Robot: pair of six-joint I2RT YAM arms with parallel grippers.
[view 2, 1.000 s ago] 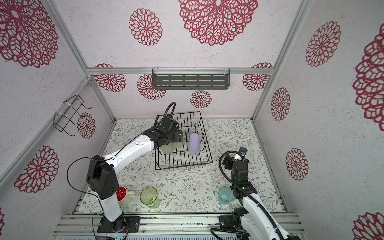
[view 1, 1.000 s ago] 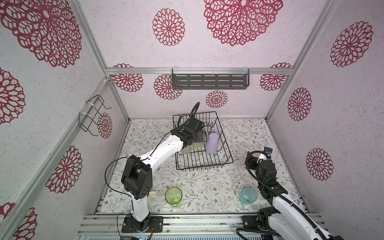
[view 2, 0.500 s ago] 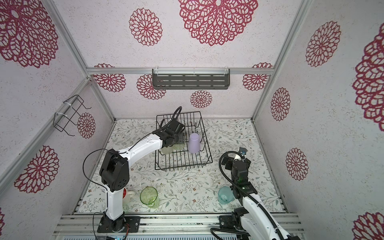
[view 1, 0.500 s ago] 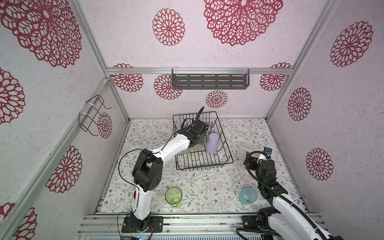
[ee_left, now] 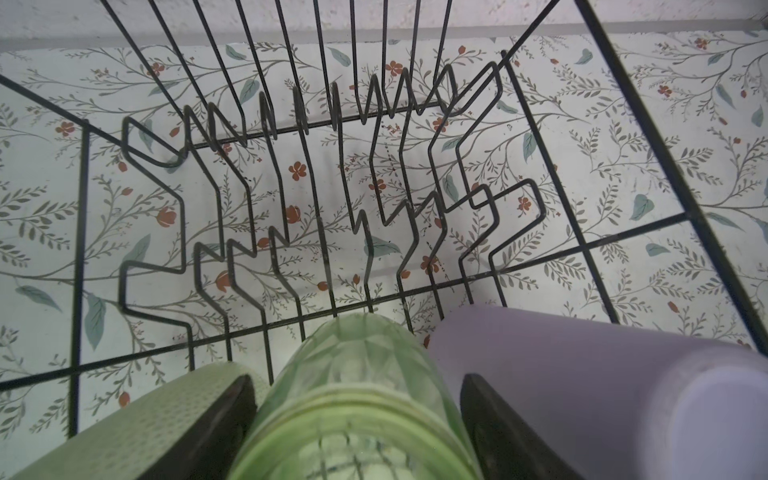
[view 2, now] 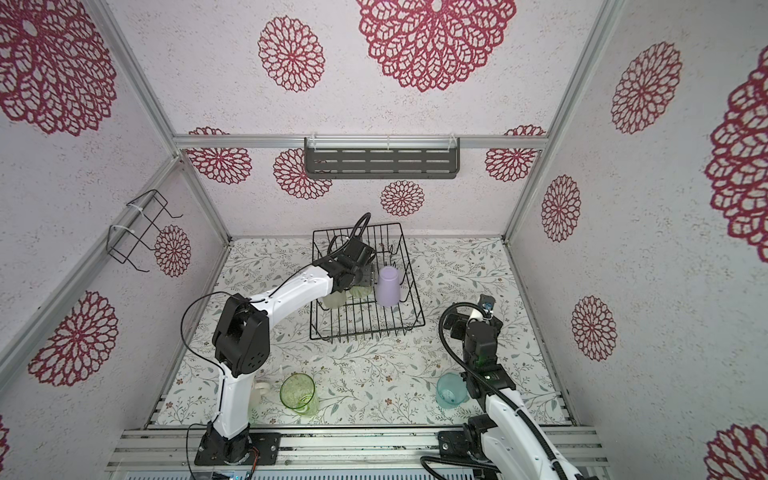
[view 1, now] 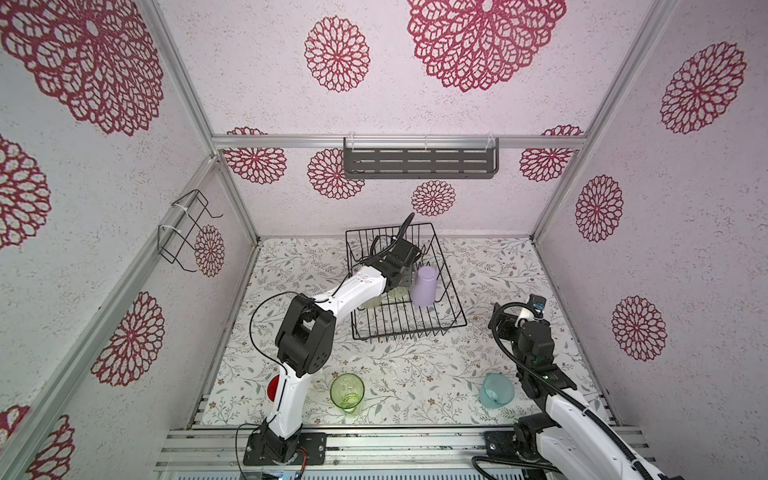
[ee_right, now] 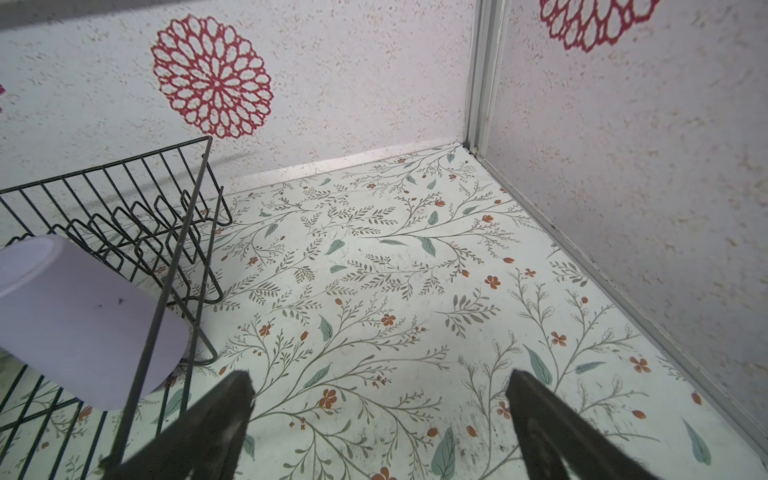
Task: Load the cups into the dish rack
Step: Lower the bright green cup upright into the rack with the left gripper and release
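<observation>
Floor: the white table surface printed with grey leaves and small red flowers (view 1: 415, 365) carries everything.
Dish rack: the large black wire dish rack with flared sides and rows of upright tines (view 1: 409, 322) (ee_left: 650, 137) stands at the far middle of the floor in both top views.
Left gripper: the left gripper (ee_left: 355, 380) is inside the dish rack. Its two black fingers (ee_left: 224, 415) lie against opposite sides of a pale green tumbler of translucent plastic with a diamond-cut skin (ee_left: 357, 353), so it is pinching this one.
Right gripper: the right gripper (ee_right: 380, 415) hangs over bare floor just beside the right side of the rack. Its fingers are spread wide and nothing is between them.
Lilac cup: the smooth lilac plastic tumbler (view 1: 424, 286) (ee_right: 83, 320) stands mouth down in the rack, just beside the left gripper on the side toward the right arm. If it touches the finger, I cannot tell.
Frosted cup: the frosted whitish tumbler with a dotted skin (view 1: 370, 301) (ee_left: 145, 428) is in the rack, just beside the other finger.
Held cup: the pale green tumbler is between these two, its far end down among the tines.
Green glass: the bright green glass, clear and patterned (view 1: 347, 392), stands upright near the front edge, well apart from both grippers.
Teal cup: the translucent teal cup (view 1: 496, 390) stands near the front edge beside the right arm, much nearer that edge than the right gripper.
Mug: the white mug with red inside (view 1: 272, 388) is mostly hidden behind the left arm (view 1: 291, 399).
</observation>
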